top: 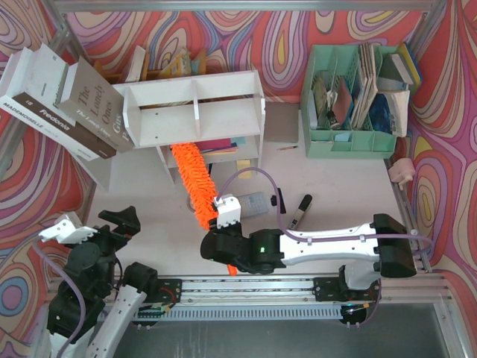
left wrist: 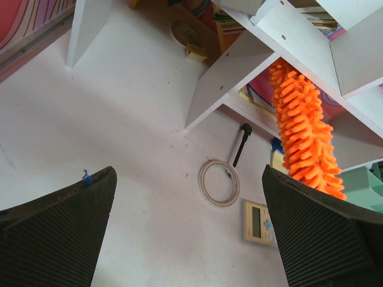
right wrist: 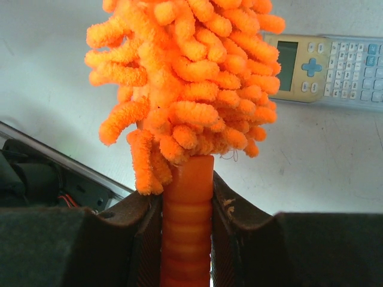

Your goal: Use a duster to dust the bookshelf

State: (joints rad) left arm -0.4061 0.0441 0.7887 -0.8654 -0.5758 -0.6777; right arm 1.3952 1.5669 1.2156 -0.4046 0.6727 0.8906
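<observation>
While your R arm lay across the middle of the surface [top: 149, 224], its end effector [right wrist: 187, 203] was clamped on the duster [right wrist: 185, 89], both pads pressed to the ribbed orange handle just below where the fluff starts. From the top cam, the fluffy head ran up and to the left from that grip. Its far end sat in the lower tier of the bookshelf [top: 194, 112], beside a vertical divider. Whether the fluff actually touched a board, you couldn't tell from these views.

Your L end effector [left wrist: 188, 173] was wide apart w/ nothing between the pads, hanging over the surface near the front-left corner, well clear of the shelf. Its cam looked past a magnifying glass [left wrist: 220, 182] and a calculator [left wrist: 260, 222] lying flat under the duster's line.

A black marker [top: 300, 209] lay right of the duster. The mint green organizer [top: 350, 112] stood at back right, and big books [top: 59, 104] leaned at the shelf's left end.
</observation>
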